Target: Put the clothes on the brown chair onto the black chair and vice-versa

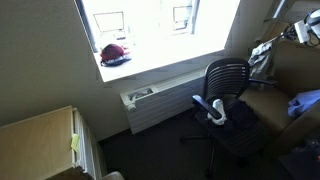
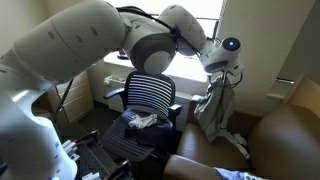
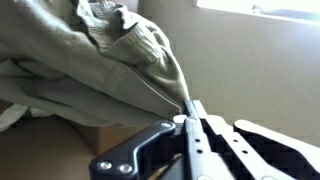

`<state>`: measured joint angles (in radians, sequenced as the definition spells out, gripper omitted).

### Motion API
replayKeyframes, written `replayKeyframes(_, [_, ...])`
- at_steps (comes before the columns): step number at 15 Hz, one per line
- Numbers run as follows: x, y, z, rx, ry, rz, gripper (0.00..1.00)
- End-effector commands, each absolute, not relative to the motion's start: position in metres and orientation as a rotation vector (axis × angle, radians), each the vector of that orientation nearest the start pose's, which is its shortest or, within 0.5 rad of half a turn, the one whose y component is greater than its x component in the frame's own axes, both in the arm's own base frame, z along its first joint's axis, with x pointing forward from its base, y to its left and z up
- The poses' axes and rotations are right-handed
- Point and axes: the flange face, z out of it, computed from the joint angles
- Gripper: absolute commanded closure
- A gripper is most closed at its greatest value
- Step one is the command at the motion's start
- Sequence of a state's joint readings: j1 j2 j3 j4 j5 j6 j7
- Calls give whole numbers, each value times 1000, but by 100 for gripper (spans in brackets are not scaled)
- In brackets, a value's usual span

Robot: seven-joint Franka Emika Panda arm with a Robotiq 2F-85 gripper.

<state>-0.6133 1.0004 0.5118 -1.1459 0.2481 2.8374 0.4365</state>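
Hanging grey-beige garment [image 2: 213,115] reaches down onto brown chair [image 2: 285,140]; navy piece [image 2: 150,138] covers black seat.

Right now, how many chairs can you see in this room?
2. A black chair with clothes on its seat, and a brown chair close beside it, partly cut off by the picture's edge. More may stand out of view.

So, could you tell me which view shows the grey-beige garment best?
An exterior view: the garment hangs full-length from the shut pincer. The wrist view shows only bunched folds up close; in an exterior view the garment is small, near the frame's edge.
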Motion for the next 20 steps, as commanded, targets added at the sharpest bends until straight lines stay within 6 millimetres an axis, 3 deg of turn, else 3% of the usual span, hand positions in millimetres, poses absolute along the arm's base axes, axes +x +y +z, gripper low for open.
replayKeyframes(1, [755, -235, 406, -2033, 1058, -852, 100])
replayKeyframes(4, [739, -206, 478, -2046, 919, -778, 100])
replayKeyframes(9, [697, -132, 585, -2087, 734, -448, 100])
replayKeyframes(14, [637, -36, 665, -2109, 510, -86, 100])
replayKeyframes(16, [614, 2, 671, -2116, 437, 71, 100])
replayKeyframes(17, [607, 8, 663, -2116, 431, 134, 100])
replayKeyframes(18, [619, -2, 685, -2103, 419, 40, 99])
replayKeyframes(20, [609, 11, 678, -2118, 420, 109, 99])
